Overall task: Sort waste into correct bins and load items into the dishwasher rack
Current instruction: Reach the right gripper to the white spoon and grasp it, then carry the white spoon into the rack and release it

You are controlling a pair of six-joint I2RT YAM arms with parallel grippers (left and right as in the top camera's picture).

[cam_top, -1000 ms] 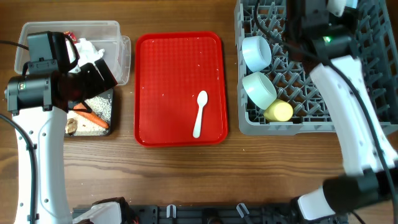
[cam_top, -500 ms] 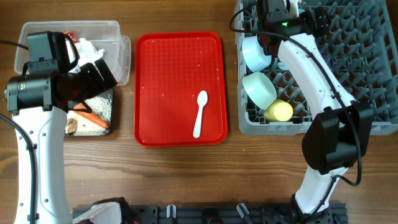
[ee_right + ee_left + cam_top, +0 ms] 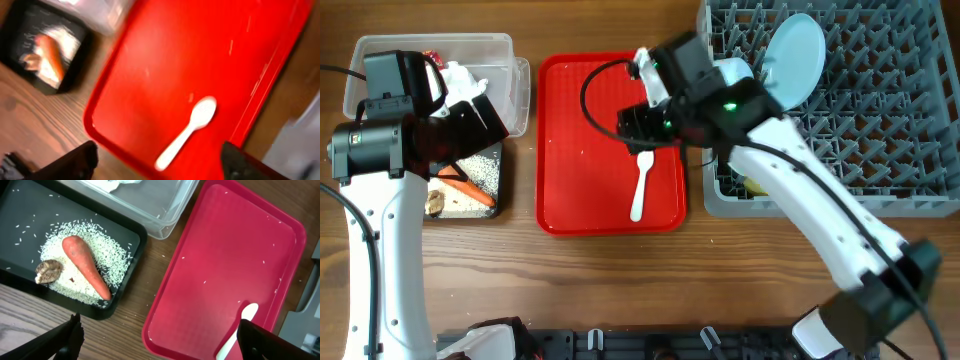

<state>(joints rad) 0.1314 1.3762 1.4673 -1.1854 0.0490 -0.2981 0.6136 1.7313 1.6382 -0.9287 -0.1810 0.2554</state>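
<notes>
White plastic, thin and lying flat, the spoon [image 3: 640, 183] is the awkward piece. It rests on the red tray [image 3: 580, 120] close to the rim on the rack side, bowl end pointing away from the near edge. The right gripper [image 3: 642, 128] hovers above it with its fingers spread wide and nothing between them.

The likely failure is a skid. If the fingers come down off-centre, the spoon may slide across the tray or tip up at one end rather than lift. A pinch on the narrow handle alone could let it swivel and drop. The right wrist view is blurred, so the aim looks hard to judge.

The grey dishwasher rack [image 3: 910, 120] stands just beside the tray, and its wall has to be cleared on the way over. The pale blue plate [image 3: 793, 45] stands on edge among the pegs there.

The left gripper [image 3: 159, 339], fingers also spread and empty, hangs near the black tray [image 3: 20, 210], well apart from the spoon. That tray holds the carrot [image 3: 85, 267], the rice [image 3: 107, 255] and a brown lump [image 3: 48, 271]. The tissue [image 3: 465, 80] lies in the clear tub [image 3: 500, 50].
</notes>
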